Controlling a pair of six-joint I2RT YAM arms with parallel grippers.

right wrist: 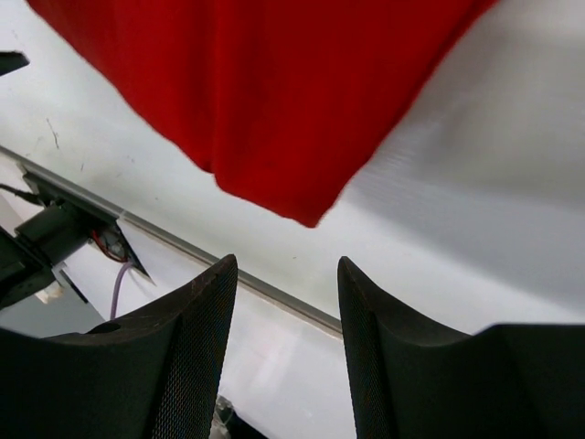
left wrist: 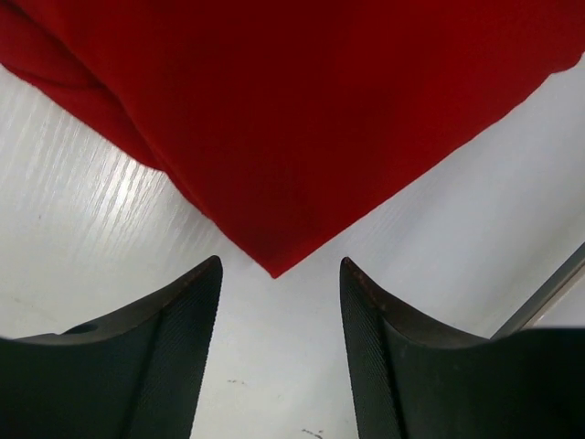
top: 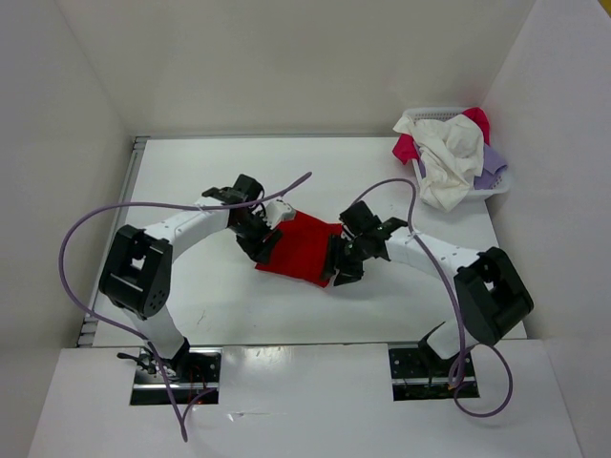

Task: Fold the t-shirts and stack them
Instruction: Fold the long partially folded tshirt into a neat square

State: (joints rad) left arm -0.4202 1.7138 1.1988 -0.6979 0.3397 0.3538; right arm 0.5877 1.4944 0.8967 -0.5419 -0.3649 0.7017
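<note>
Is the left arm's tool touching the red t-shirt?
Apart. The left wrist view shows bare table on both sides of the red t-shirt corner, separating it from the open left tool and its fingers.

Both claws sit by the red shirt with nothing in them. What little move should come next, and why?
Probably nudge each forward and close on the corner ahead. The left gripper and right gripper are both open and empty, and a corner of the red shirt lies on the table just ahead of each, ready to be picked up for a fold.
</note>
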